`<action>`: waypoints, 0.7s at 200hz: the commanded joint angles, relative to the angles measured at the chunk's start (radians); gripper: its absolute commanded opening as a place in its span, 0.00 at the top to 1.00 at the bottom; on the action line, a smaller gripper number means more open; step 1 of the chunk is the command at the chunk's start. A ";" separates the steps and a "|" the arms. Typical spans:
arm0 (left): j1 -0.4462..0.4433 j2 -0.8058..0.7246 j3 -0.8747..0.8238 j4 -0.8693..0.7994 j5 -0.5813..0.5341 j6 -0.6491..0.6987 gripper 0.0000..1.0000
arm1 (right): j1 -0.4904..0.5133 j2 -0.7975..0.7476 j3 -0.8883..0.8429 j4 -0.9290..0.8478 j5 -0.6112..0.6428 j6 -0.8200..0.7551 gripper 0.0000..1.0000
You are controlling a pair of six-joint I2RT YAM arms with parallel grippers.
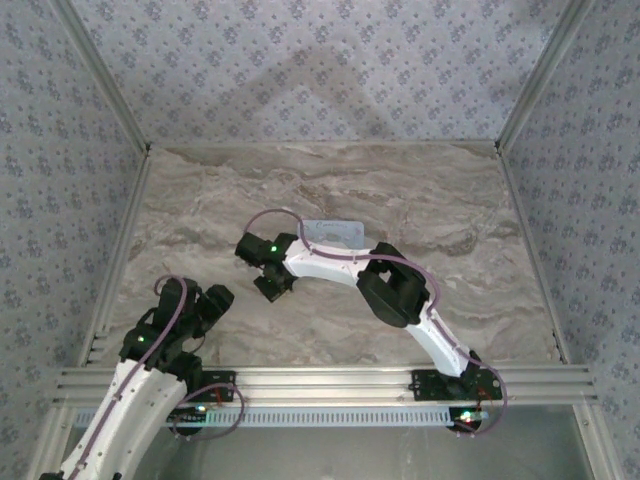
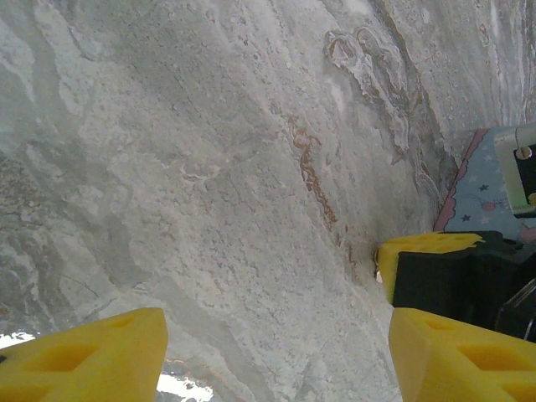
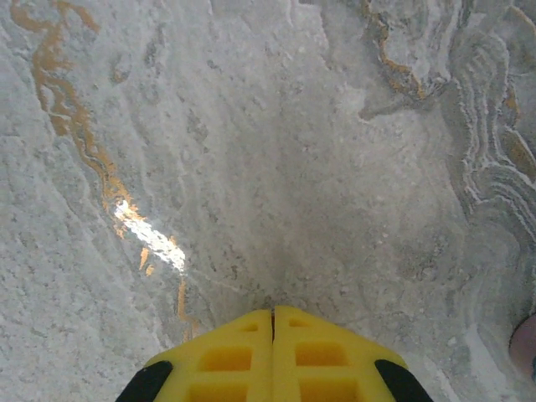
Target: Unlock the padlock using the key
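My right gripper point(image 1: 272, 287) points down at the marble table point(image 1: 400, 200), left of centre. Its yellow fingers point(image 3: 243, 352) are pressed together with their tips on the surface. In the left wrist view a small metal bit, the key point(image 2: 376, 261), pokes out at the tip of that gripper's finger point(image 2: 419, 247). The padlock is hidden. My left gripper point(image 1: 215, 300) hovers low at the near left, open, with bare marble between its fingers point(image 2: 100, 356).
A light-blue cartoon-printed tin point(image 1: 330, 232) sits just behind the right arm's forearm, and its starry side point(image 2: 490, 197) shows past the right gripper. Patterned walls close in the table on three sides, and a metal rail point(image 1: 330, 380) runs along the near edge.
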 commanded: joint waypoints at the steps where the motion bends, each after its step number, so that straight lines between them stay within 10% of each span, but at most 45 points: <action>1: 0.008 -0.008 0.000 -0.027 0.015 -0.036 0.29 | 0.005 -0.067 -0.061 0.024 -0.049 0.011 1.00; 140: -0.021 0.159 0.097 0.537 0.362 0.033 0.22 | -0.237 -0.845 -0.666 0.570 -0.438 0.185 1.00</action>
